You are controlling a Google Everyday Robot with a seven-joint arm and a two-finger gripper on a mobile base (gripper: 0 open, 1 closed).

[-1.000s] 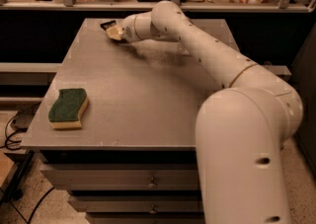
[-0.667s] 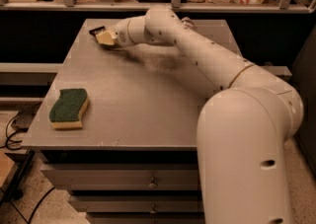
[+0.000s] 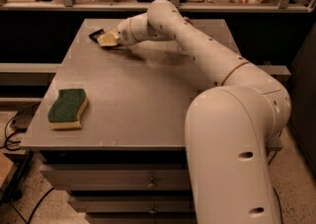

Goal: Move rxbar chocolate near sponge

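The rxbar chocolate [image 3: 95, 34] shows as a small black flat piece at the far left of the grey table [image 3: 148, 99], poking out from my gripper's tip. My gripper [image 3: 104, 38] reaches across the far side of the table and is closing on the bar, low over the tabletop. The sponge [image 3: 67, 108], with a green top and a pale yellow base, lies near the table's front left corner, well apart from the gripper and the bar. Most of the bar is hidden by the fingers.
My white arm [image 3: 207, 55] spans the right half of the table from the front right. Behind the table runs a metal rail [image 3: 173, 6] with bags and packages on a shelf. Drawers [image 3: 148, 183] sit under the tabletop. Cables [image 3: 12, 129] lie on the floor at the left.
My gripper has moved to the left along the far side of the table, and the black bar has gone with it. The sponge has not moved.
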